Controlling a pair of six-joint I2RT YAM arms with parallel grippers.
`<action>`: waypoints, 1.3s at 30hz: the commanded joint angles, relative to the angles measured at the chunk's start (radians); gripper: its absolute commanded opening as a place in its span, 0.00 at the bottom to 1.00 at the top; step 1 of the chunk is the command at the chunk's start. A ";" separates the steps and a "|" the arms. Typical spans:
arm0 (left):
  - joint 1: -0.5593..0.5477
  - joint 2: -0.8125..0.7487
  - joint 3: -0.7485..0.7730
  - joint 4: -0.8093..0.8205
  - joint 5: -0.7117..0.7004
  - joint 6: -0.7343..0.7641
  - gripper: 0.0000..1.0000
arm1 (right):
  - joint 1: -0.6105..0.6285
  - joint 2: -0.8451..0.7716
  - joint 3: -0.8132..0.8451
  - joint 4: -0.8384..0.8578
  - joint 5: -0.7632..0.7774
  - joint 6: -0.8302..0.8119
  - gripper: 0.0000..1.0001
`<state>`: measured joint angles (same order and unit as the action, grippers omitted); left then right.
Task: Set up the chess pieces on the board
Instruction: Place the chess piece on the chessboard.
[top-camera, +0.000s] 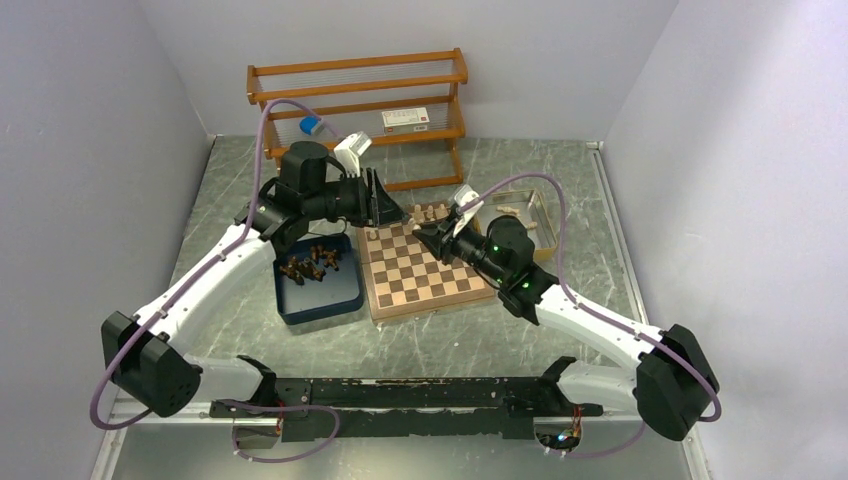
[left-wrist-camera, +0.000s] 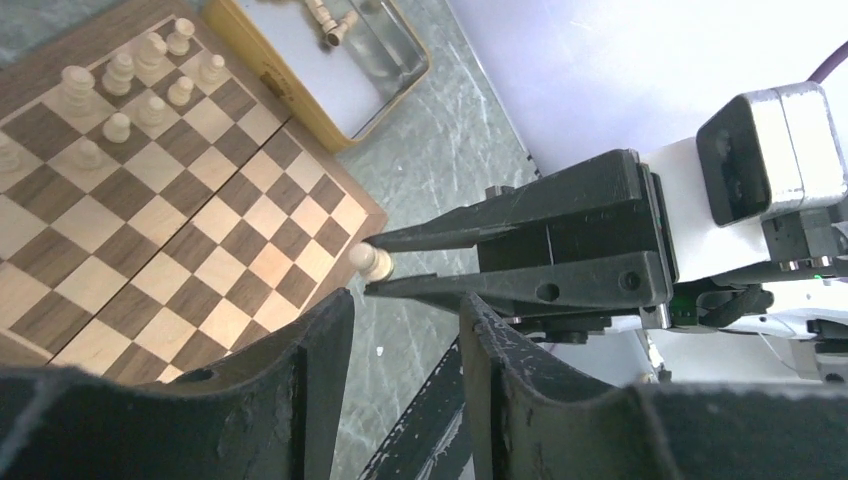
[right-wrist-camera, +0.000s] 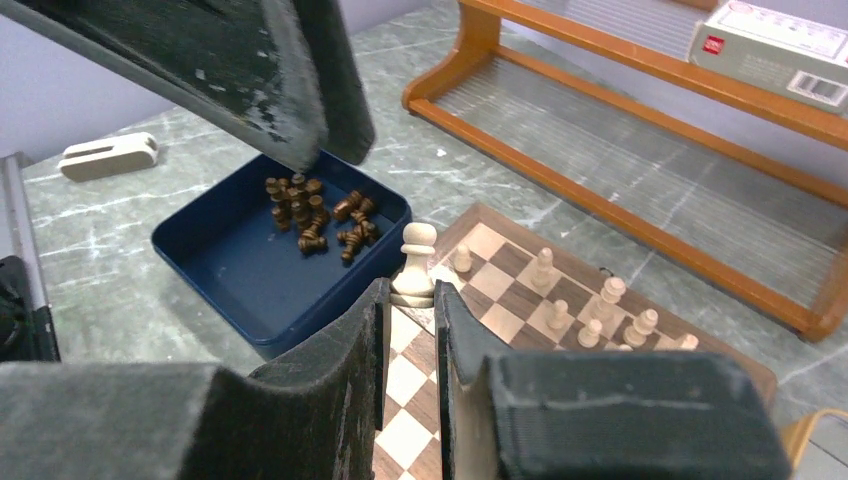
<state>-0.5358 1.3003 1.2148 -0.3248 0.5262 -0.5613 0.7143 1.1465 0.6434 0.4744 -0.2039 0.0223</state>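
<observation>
While R gripper (right-wrist-camera: 410, 300) pinches cream pawn (right-wrist-camera: 417, 262) by board (right-wrist-camera: 520, 300) edge, L gripper (left-wrist-camera: 407, 305) part-open, empty; dark pcs (right-wrist-camera: 315, 215) in navy tray (right-wrist-camera: 230, 270)

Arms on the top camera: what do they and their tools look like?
The left arm and right arm have white links, bulky black joint housings and a purple cable looped along each. The left tool and right tool are black, with tapered, scuffed fingers. Green lights glow near the right wrist.

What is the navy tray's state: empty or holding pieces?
Holding pieces. Dark brown chess pieces sit bunched at one end of the navy tray; the rest of its floor is bare.
</observation>
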 joint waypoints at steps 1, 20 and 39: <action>-0.001 0.007 0.006 0.071 0.081 -0.038 0.46 | 0.019 -0.020 0.002 0.059 -0.045 -0.015 0.14; -0.001 0.070 0.001 0.043 0.133 -0.015 0.40 | 0.060 -0.033 0.016 0.053 -0.017 -0.015 0.13; -0.001 0.079 0.015 -0.012 0.117 0.028 0.22 | 0.068 -0.007 0.010 0.065 0.013 -0.014 0.13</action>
<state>-0.5358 1.3804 1.2182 -0.3336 0.6144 -0.5457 0.7746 1.1358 0.6434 0.5106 -0.2111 0.0204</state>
